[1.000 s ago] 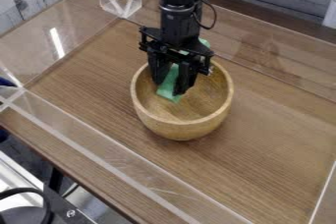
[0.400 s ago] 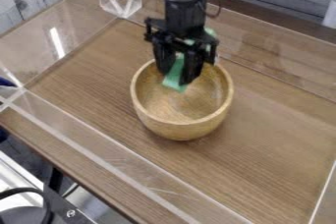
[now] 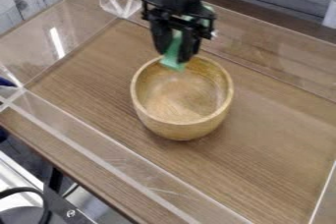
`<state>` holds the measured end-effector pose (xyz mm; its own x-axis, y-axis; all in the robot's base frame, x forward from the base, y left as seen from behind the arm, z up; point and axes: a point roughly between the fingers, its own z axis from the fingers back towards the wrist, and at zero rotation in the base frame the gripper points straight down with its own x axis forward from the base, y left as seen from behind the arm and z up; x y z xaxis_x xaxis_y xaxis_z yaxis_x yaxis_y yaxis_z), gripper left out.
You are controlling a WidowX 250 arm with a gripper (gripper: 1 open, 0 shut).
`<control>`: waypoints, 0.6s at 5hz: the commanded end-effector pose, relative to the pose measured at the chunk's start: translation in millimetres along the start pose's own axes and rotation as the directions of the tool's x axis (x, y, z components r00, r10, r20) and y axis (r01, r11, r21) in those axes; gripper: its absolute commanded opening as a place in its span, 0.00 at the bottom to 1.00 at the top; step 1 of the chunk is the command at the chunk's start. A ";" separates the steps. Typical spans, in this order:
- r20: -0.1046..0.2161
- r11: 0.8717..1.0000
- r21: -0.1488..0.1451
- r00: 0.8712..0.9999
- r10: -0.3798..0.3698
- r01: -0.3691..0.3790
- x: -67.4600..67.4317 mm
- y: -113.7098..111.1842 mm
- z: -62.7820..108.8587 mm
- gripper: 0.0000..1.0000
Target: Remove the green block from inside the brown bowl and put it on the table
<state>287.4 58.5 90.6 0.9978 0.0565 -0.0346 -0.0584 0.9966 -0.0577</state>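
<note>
Beyond the bowl (image 3: 183, 98) on the worktop (image 3: 79, 135), the pincer (image 3: 172, 43), partly open, grips the green block (image 3: 174, 47) above the rim; step assessed: removal, next requiring lateral clearance, then lowering and release.

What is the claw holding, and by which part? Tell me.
The claw holds the green block near its upper part, with the lower end hanging over the far rim of the brown bowl.

The hand (image 3: 175, 33) is blurred, and the green block (image 3: 172, 49) (smeared too) is partly hidden.
</note>
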 end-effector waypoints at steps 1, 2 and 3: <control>0.100 0.999 0.024 0.994 0.035 -0.037 9.9 33.2 27.5 0.00; 0.099 0.997 0.034 0.993 0.066 -0.069 12.9 68.1 20.9 0.00; 0.086 0.996 0.047 0.994 0.073 -0.077 14.5 77.7 8.4 0.00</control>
<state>288.3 130.6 75.3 0.9913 0.1304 -0.0191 -0.1309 0.9909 -0.0308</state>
